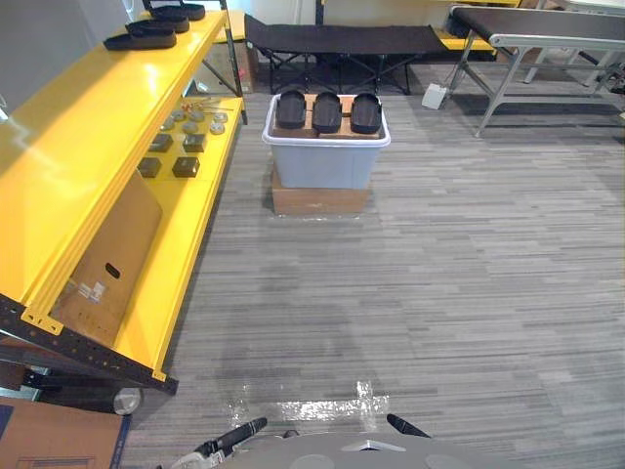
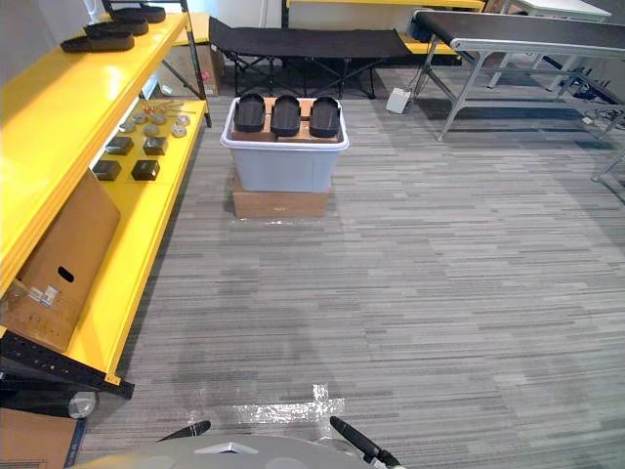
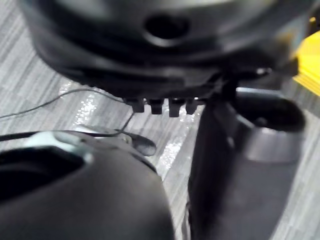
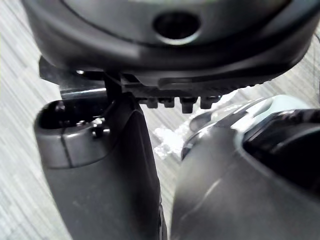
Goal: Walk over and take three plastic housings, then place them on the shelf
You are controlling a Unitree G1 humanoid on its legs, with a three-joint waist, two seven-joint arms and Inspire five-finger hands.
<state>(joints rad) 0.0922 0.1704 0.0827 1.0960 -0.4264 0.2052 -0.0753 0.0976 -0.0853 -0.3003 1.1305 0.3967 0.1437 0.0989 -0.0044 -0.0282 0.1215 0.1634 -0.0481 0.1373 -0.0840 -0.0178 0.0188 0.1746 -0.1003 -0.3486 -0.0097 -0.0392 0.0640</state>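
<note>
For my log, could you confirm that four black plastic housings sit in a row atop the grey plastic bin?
No: three black plastic housings, not four, sit in a row atop the grey plastic bin, as the left eye view shows.

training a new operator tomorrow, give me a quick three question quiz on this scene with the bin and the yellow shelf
1. How many black plastic housings rest atop the grey bin?
2. True or false: the bin stands directly on the carpet.
3. The shelved housings lie on which part of the yellow shelf? A) top level B) lower level C) the floor beneath

Key: 1. three; 2. false, it stands on a cardboard box; 3. A
</note>
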